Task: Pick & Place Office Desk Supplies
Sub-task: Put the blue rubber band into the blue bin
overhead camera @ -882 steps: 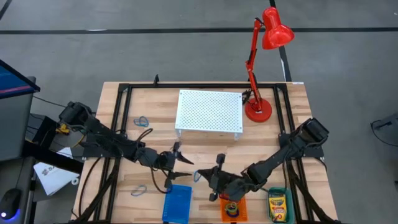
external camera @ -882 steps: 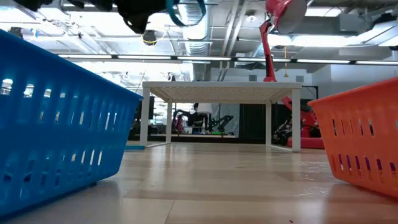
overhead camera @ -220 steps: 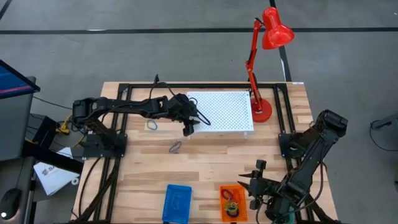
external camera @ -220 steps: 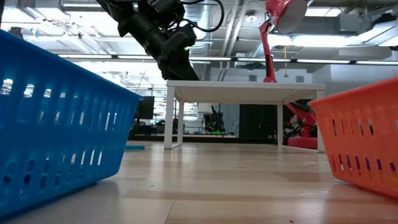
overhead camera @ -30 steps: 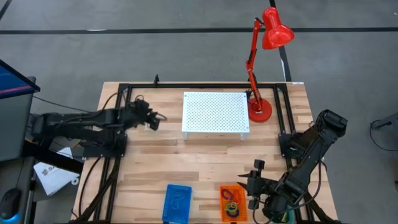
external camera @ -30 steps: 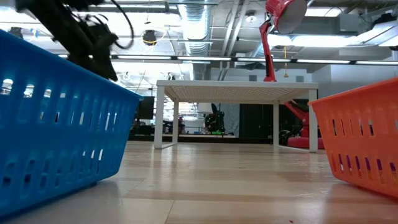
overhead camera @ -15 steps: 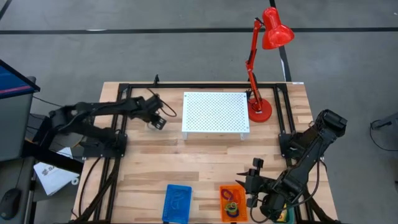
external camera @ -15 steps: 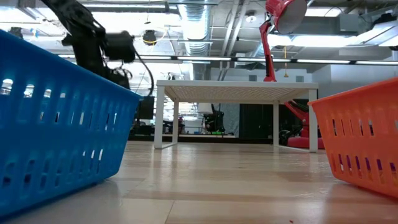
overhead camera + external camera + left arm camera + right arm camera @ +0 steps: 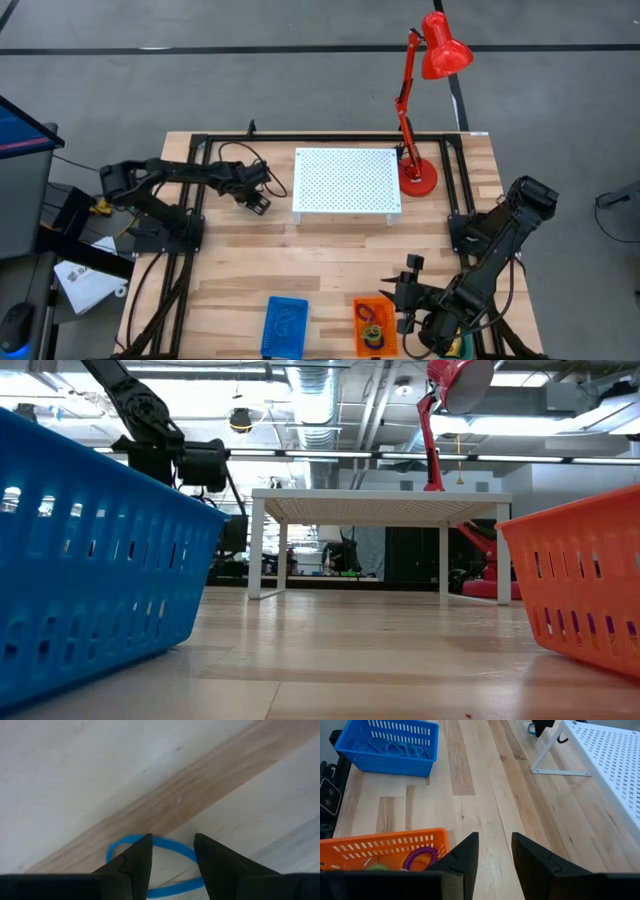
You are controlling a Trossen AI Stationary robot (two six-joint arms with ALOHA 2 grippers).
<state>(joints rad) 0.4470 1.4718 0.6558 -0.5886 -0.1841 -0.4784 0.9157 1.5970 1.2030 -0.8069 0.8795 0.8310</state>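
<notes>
White perforated stand [image 9: 346, 180] just right of the left gripper [image 9: 258, 201]. Blue basket [image 9: 285, 325] and orange basket [image 9: 373, 323] beside the right gripper [image 9: 402, 300], waiting, fingers parted narrowly, empty. Left gripper low over the table [image 9: 330, 255], fingers slightly apart, straddling the blue loop [image 9: 152, 867] beneath them.

Pale smooth wooden table [image 9: 330, 255], slotted plastic baskets [image 9: 390, 747]

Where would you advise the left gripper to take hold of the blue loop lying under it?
Probably from straight above, pinching one thin side of the blue loop across its band. It lies flat on the wooden table, and the open left gripper already straddles its far arc.
</notes>
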